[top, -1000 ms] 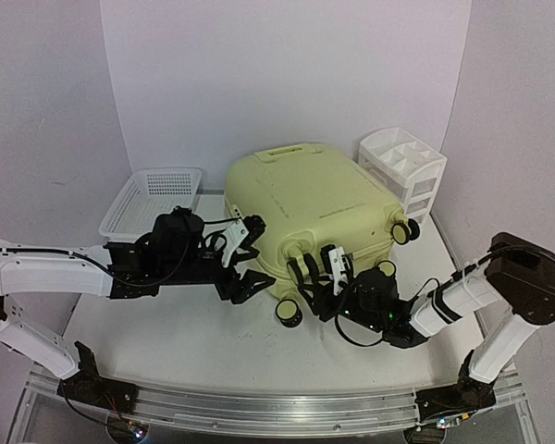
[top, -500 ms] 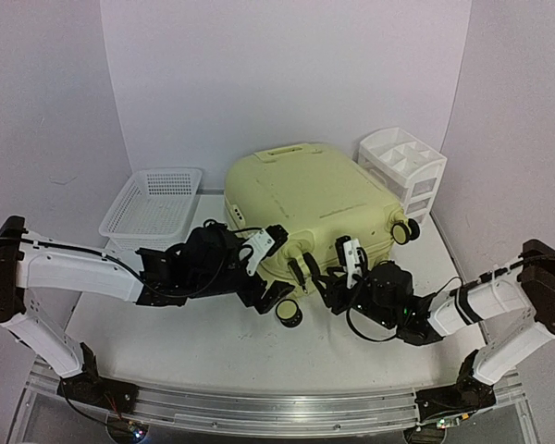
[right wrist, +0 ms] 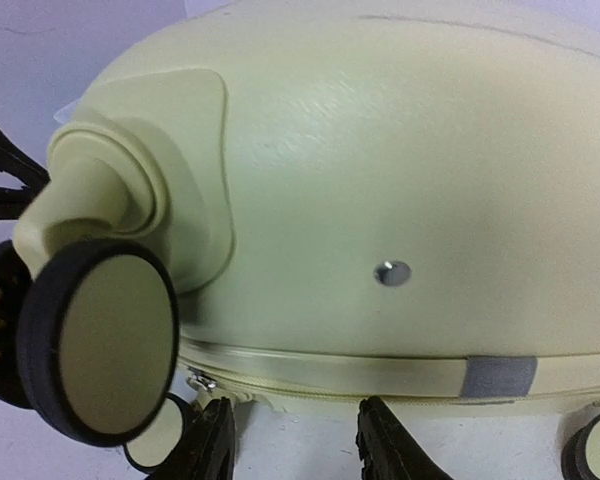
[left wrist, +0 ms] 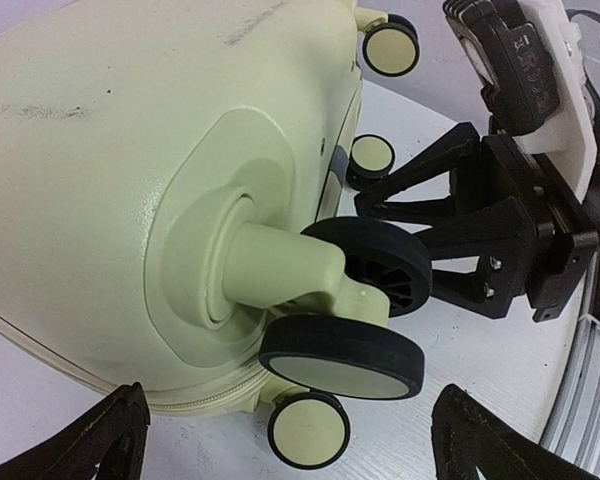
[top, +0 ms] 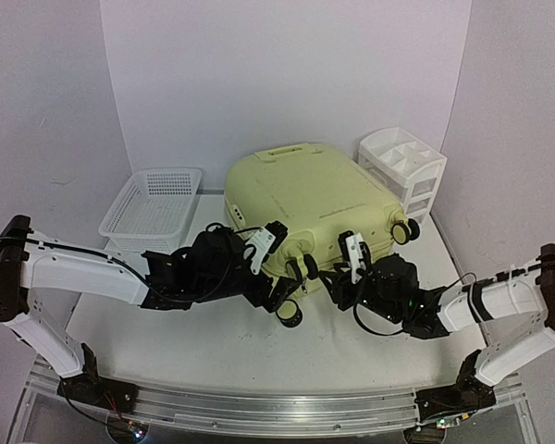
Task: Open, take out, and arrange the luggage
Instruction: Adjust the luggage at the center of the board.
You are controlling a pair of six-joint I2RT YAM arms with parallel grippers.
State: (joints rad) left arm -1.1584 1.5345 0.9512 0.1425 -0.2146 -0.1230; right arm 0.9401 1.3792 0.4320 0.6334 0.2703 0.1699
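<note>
Counting from the top view, we find one luggage (top: 314, 199), pale yellow-green and closed, lying flat at the middle of the table (top: 194, 342) with its wheeled end toward the arms. One white mesh basket (top: 153, 205) stands to its left and one white drawer organizer (top: 402, 169) at its far right corner, and two hands sit close against the near end of the shell. The left hand (top: 276, 270) has its fingers spread wide and grips nothing; the right hand (top: 338, 268) has its fingers parted, likewise with nothing between them. The left wrist view adds what the top view cannot resolve: four cream wheel faces (left wrist: 345, 362) at the shell's end, a double caster on a moulded stem just ahead of the left hand's open fingers, and the right hand facing it. The right wrist view shows the zip seam (right wrist: 330, 368) shut along the shell, one grey patch (right wrist: 500, 376) on it, and one small metal rivet (right wrist: 392, 272) above.
</note>
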